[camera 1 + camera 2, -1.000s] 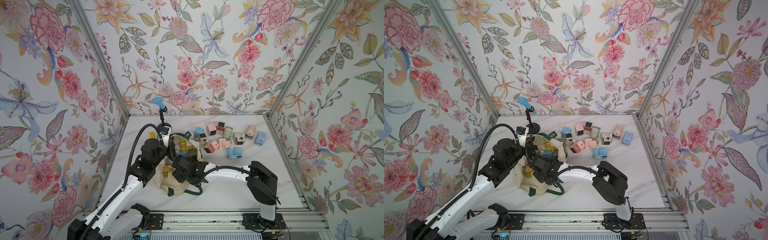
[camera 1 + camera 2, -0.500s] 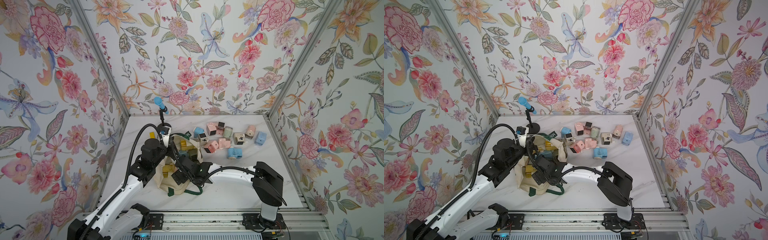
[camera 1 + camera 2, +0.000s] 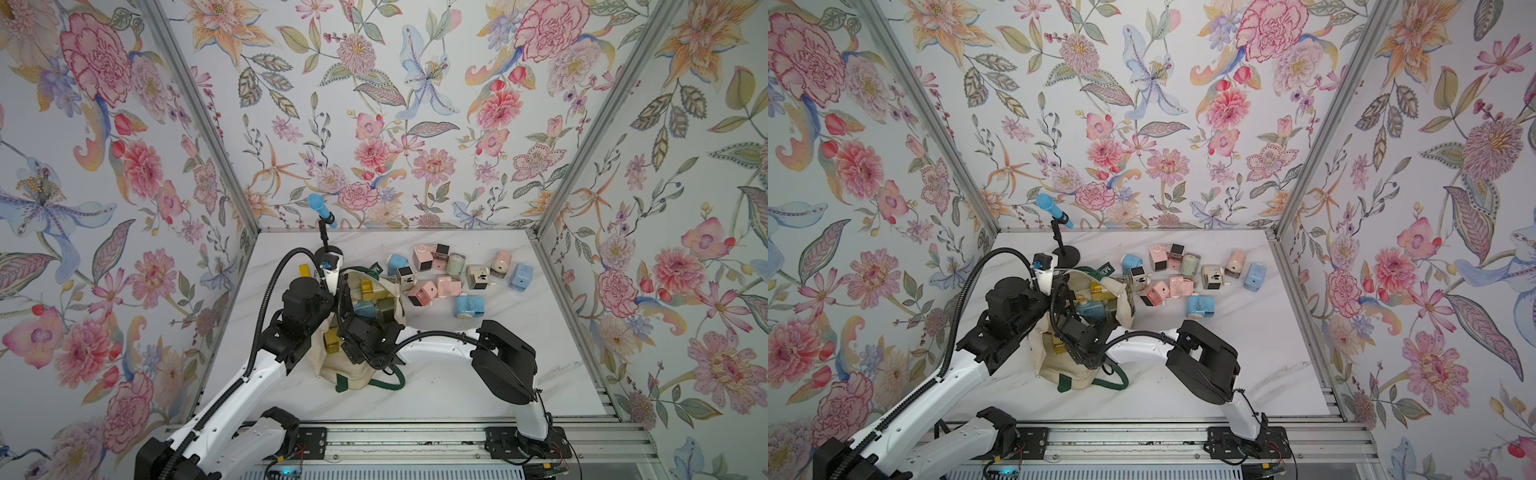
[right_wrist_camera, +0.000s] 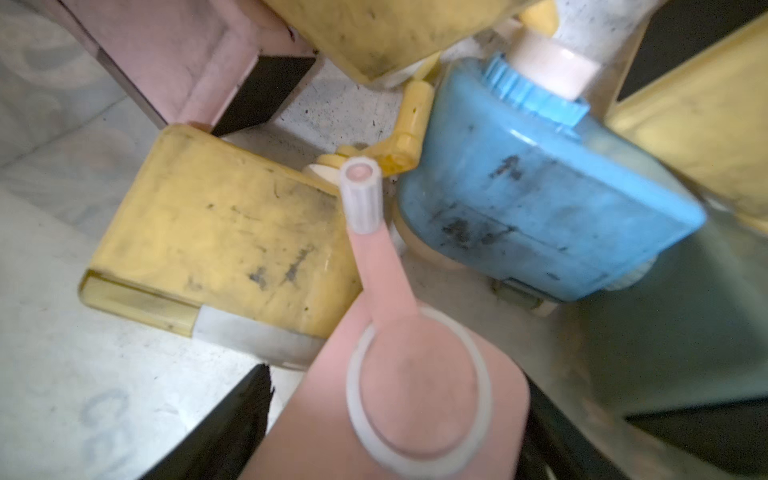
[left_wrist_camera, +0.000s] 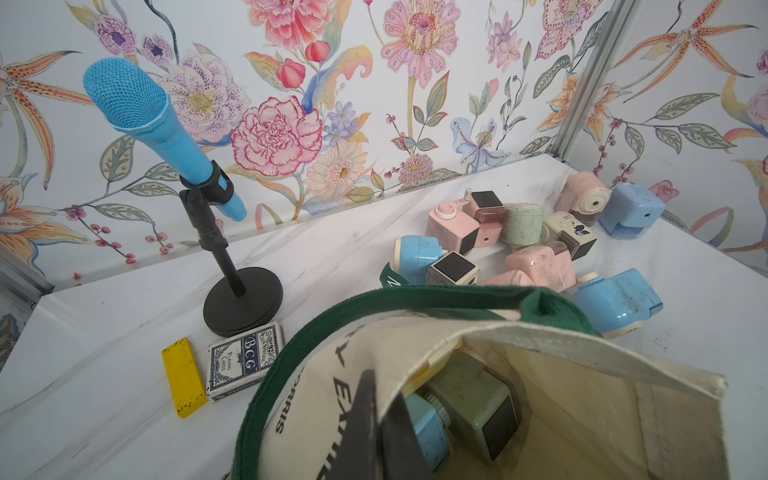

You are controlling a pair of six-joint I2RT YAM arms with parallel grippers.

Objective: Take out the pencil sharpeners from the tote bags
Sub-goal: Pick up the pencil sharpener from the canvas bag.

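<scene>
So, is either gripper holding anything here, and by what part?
Left gripper pinches the tote by its rim. Right gripper straddles the body of a pink sharpener inside it; a firm grip cannot be told.

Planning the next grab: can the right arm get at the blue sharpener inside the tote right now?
Probably not yet. The right gripper is inside the tote bag, but a pink sharpener fills the space between its fingers, in front of the blue sharpener.
</scene>
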